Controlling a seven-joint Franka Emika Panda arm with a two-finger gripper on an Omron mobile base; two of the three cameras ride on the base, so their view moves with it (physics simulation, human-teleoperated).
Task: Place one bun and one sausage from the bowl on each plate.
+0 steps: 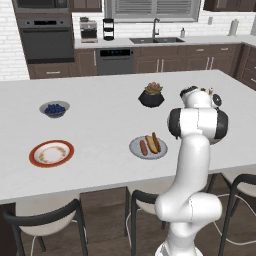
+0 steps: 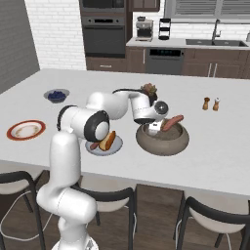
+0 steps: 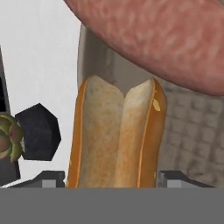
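A black plant pot [image 1: 151, 98] with a spiky green and red plant sits near the middle of the big white counter [image 1: 100, 95]. A small bowl of blue berries [image 1: 54, 109] sits far to its left — well apart. Two little shakers [image 2: 211, 104] stand side by side. Dark stools [image 1: 45, 220] wait below — at the near edge.

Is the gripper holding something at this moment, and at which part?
Cannot be told: the gripper has its fingertips either side of the bun in the bowl.

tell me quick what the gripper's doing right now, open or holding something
gripper: open, fingertips either side of the bun in the bowl, not clamped on it yet
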